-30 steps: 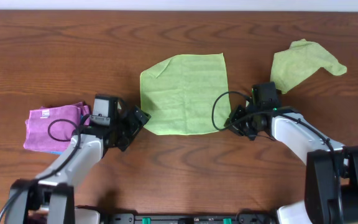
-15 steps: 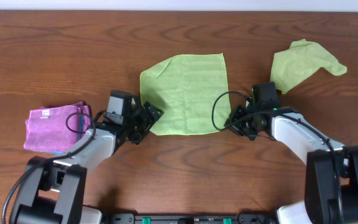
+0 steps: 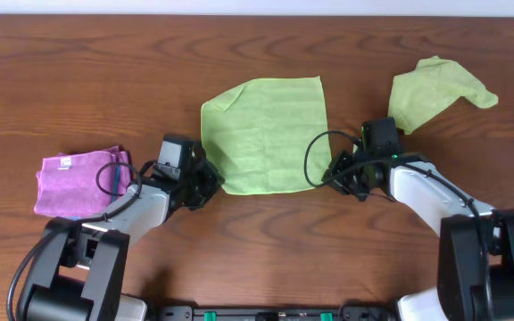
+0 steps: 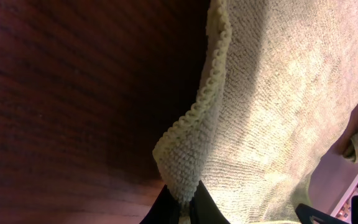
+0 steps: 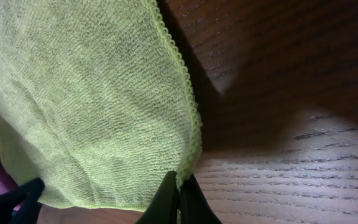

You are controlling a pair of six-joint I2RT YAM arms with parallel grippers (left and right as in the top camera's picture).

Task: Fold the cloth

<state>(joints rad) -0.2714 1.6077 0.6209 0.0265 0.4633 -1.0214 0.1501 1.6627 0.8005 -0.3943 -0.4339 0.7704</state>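
1. Centrally on the dark brown wooden table lies the lime-green square terry cloth, spread mostly flat in a single layer, with its 10 o'clock corner turned over a little.
2. Seen from overhead, the left gripper sits at the cloth's 7 o'clock corner, and the arm behind it trails off toward 8 o'clock.
3. The left wrist view shows the left gripper with its jaws pressed together on that corner of the cloth. The scalloped hem rises from the pinch toward 12 o'clock, lifted slightly off the wood.
4. The right gripper is at the cloth's 4 o'clock corner, with a black cable loop arching over the fabric just beside it.
5. From the right wrist, the right gripper is likewise clenched on the stitched edge of the cloth. Fabric fans out toward 10 o'clock, and bare wood fills the side toward 3 o'clock.
6. A crumpled lime-green rag lies at 2 o'clock on the table, well apart from the spread cloth and touching neither gripper.
7. A folded purple cloth rests at 9 o'clock on the table, near the left arm's elbow and clear of the green cloth.
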